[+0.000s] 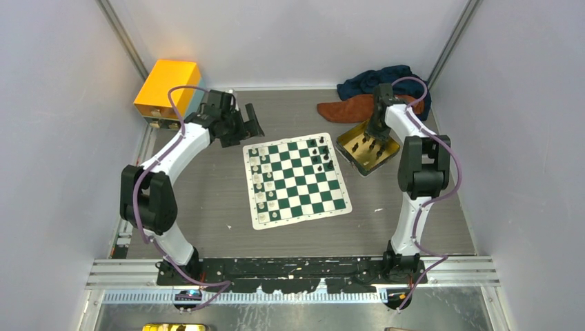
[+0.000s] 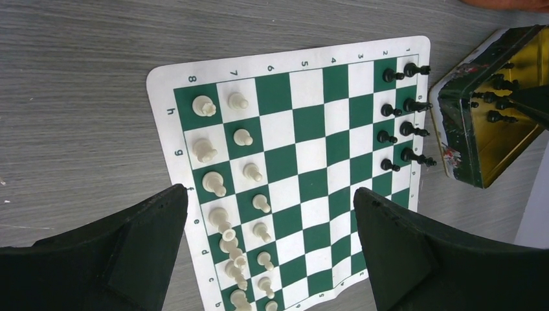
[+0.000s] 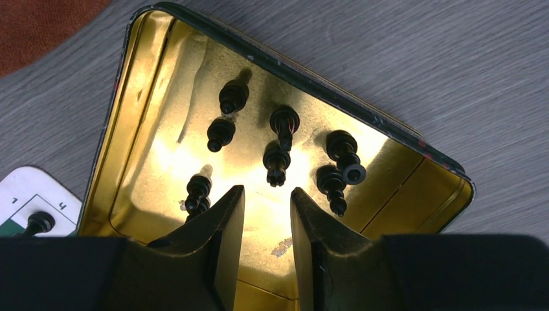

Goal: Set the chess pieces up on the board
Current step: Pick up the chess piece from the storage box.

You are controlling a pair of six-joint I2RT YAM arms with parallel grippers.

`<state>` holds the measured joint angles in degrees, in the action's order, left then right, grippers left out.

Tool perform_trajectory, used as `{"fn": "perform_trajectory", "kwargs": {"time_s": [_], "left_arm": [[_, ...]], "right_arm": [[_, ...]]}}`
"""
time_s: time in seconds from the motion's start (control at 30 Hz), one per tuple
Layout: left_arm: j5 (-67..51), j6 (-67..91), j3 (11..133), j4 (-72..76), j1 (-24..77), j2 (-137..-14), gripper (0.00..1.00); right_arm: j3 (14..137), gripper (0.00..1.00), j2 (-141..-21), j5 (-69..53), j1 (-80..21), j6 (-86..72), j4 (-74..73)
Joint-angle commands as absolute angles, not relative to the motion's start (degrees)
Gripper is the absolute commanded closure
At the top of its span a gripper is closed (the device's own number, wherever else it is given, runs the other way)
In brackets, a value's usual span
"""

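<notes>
The board (image 1: 296, 181) lies flat mid-table, green and white. Cream-white chess pieces (image 1: 261, 179) fill its two left columns; some black chess pieces (image 1: 321, 152) stand at its far right corner. In the left wrist view the white pieces (image 2: 243, 137) and black pieces (image 2: 387, 110) show on the board (image 2: 311, 123). My left gripper (image 1: 245, 124) hovers over the board's far left edge, wide open and empty (image 2: 270, 190). My right gripper (image 1: 372, 134) is open and empty (image 3: 267, 191) inside the gold tin (image 3: 139, 84), just short of a black piece (image 3: 276, 162) among several loose ones.
The gold tin (image 1: 369, 148) sits just right of the board's far corner. An orange box (image 1: 167, 86) stands at the back left. A blue cloth (image 1: 386, 79) and an orange cloth (image 1: 345, 109) lie at the back right. The board's corner (image 3: 26, 188) shows beside the tin.
</notes>
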<state>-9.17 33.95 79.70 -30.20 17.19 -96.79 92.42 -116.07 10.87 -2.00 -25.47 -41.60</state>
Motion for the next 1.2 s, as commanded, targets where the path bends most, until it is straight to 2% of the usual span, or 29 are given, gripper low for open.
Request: {"fn": "perform_trajectory", "kwargs": {"time_s": [0.0, 0.63, 1.17], "left_arm": [[-10.2, 32.8, 82.4, -28.2, 17.4, -97.8, 0.00], [-10.1, 32.3, 83.5, -28.2, 17.1, -100.4, 0.00], [-10.0, 32.4, 83.1, -28.4, 17.1, -99.9, 0.00]], "right_arm": [[95.3, 0.62, -117.1, 11.2, -1.5, -26.1, -39.9], [97.4, 0.62, -120.8, 10.6, -0.7, -25.8, -39.8], [95.8, 0.74, -120.0, 9.7, -0.8, -26.1, -39.6]]}}
